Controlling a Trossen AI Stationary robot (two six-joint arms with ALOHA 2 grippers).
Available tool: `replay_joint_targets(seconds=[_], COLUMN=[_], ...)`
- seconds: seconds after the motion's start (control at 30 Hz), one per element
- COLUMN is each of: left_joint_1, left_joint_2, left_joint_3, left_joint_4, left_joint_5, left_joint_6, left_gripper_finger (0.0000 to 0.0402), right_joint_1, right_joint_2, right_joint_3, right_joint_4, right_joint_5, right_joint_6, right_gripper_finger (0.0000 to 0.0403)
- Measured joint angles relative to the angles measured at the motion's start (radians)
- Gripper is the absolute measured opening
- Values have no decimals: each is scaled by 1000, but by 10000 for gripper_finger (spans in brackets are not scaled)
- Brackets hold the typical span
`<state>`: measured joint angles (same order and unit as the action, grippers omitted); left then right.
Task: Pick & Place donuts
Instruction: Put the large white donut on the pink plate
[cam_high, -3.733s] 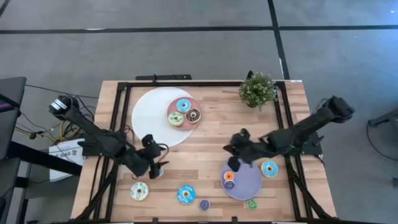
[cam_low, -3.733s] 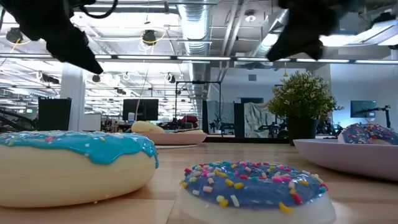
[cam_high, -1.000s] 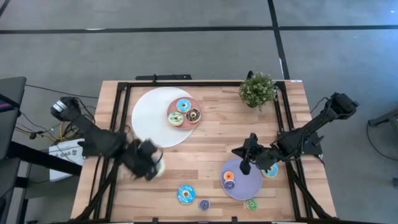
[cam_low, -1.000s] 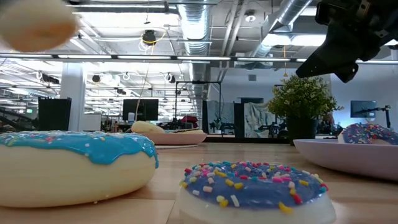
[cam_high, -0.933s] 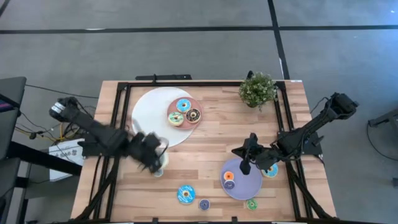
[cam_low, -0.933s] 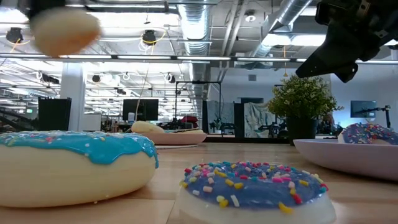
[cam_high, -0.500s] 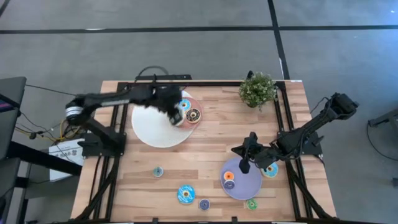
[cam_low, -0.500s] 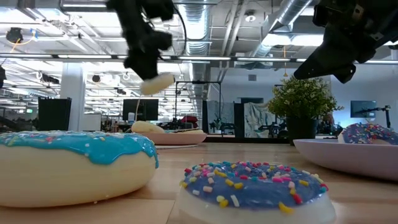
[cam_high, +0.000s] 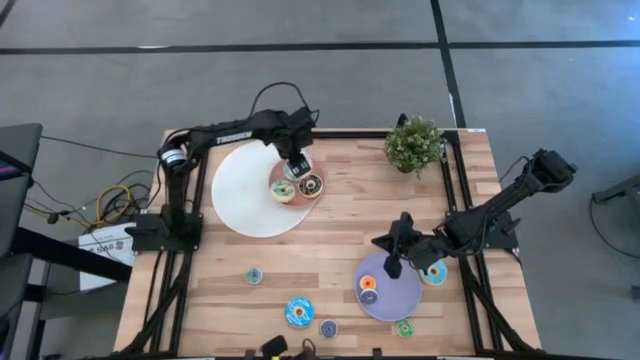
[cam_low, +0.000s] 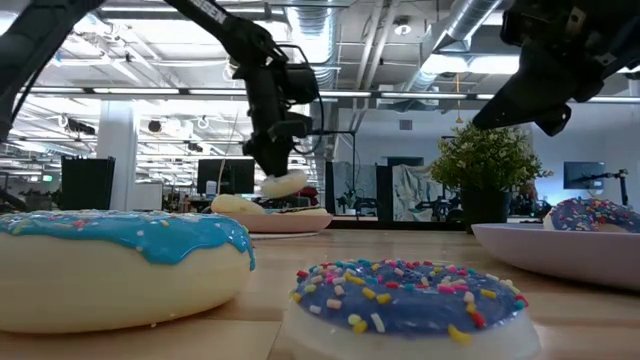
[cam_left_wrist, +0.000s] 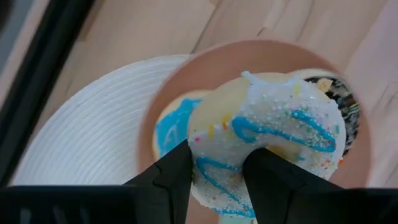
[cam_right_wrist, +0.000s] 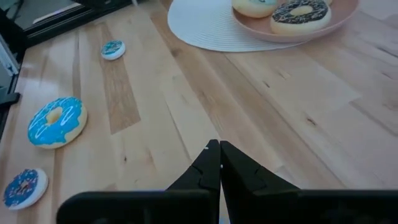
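Note:
My left gripper (cam_high: 293, 165) hangs over the pink plate (cam_high: 318, 170) at the table's far middle. It is shut on a cream donut (cam_left_wrist: 273, 130) with white icing and blue drizzle. In the low view that donut (cam_low: 283, 185) floats just above the plate (cam_low: 300, 222). On the plate lie a blue-iced donut (cam_left_wrist: 169, 124), a brown donut (cam_high: 311, 185) and a cream one (cam_high: 282, 192). My right gripper (cam_high: 392, 268) is shut on nothing above the lavender plate (cam_high: 400, 298). My left gripper pinches one side of the donut's ring (cam_left_wrist: 217, 165) between its two fingers; one finger (cam_left_wrist: 171, 177) is at the outer rim, and the other (cam_left_wrist: 273, 177) seems to stand in the hole. The fingers point down from above. The donut hangs clear of the plate, tilted.
The pink plate rests on a white round mat (cam_high: 240, 190). A potted plant (cam_high: 414, 143) stands at the far right. Loose donuts lie near the front edge: teal (cam_high: 254, 275), blue (cam_high: 299, 312), purple (cam_high: 328, 327), green (cam_high: 404, 327). Another (cam_high: 434, 272) lies beside the lavender plate.
My left gripper has swung from the near left of the table toward the far edge with the cream donut, to above the pink plate, and has come down close over it. It stays shut on the donut.

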<state>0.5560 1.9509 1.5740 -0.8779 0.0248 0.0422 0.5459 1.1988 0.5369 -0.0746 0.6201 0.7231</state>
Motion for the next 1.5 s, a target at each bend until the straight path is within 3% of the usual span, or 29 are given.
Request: replay_joint_targets(seconds=[0.53,1.27,1.5], left_joint_1=[-2,18,28], left_joint_2=[56,97,97], left_joint_3=[47,47,47], left_joint_4=[-74,-52,-51], left_joint_5=[38,50,58], left_joint_6=[-40,-54,-69], left_gripper_finger=[126,126,176], right_joint_1=[-5,-5,-5], right_joint_2=[0,0,0], right_joint_3=[0,0,0], right_joint_4=[0,1,1], right_joint_5=[-30,-29,-29], right_joint_6=[-120,-103,-103], right_gripper_finger=[1,1,1])
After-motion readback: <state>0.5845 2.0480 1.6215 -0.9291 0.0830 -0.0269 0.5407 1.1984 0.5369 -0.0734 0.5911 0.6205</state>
